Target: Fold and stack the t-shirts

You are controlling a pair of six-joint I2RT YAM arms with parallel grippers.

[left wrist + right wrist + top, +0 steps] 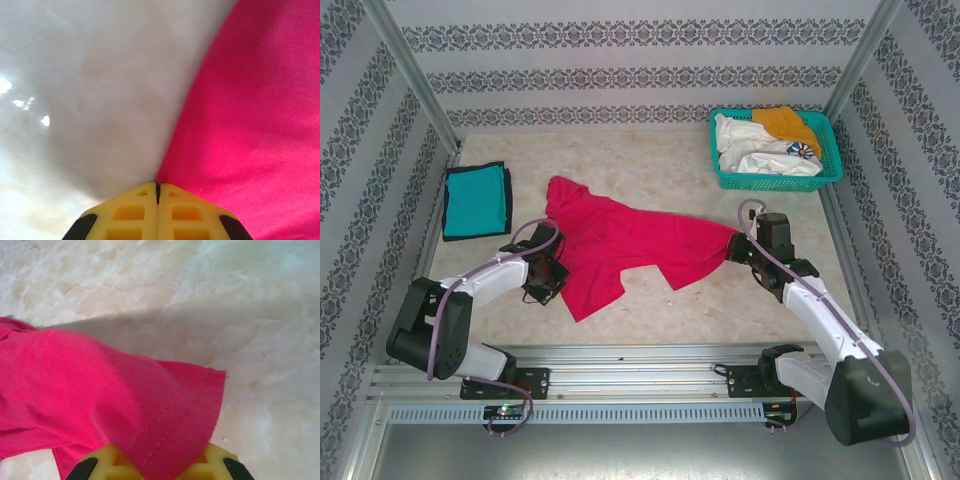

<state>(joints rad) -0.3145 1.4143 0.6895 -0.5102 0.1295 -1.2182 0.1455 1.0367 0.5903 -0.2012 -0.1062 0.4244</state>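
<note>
Pink tee (630, 240) lies crumpled mid-table, betw. the arms. R gripper (740, 248) clamped on its sleeve hem. L gripper (158, 186) jaws pressed together at tee's edge; can't tell if cloth's caught. Risk: marginal L pinch, so edge slips on lift and fold skews.

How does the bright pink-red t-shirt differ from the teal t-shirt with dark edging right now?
The bright pink-red cloth t-shirt lies spread open and rumpled mid-table; the teal cloth t-shirt with dark edging is folded into a neat rectangle at the left. The pink-red one covers far more table than the teal one. Both lie on the table, outside the teal plastic mesh basket.
</note>
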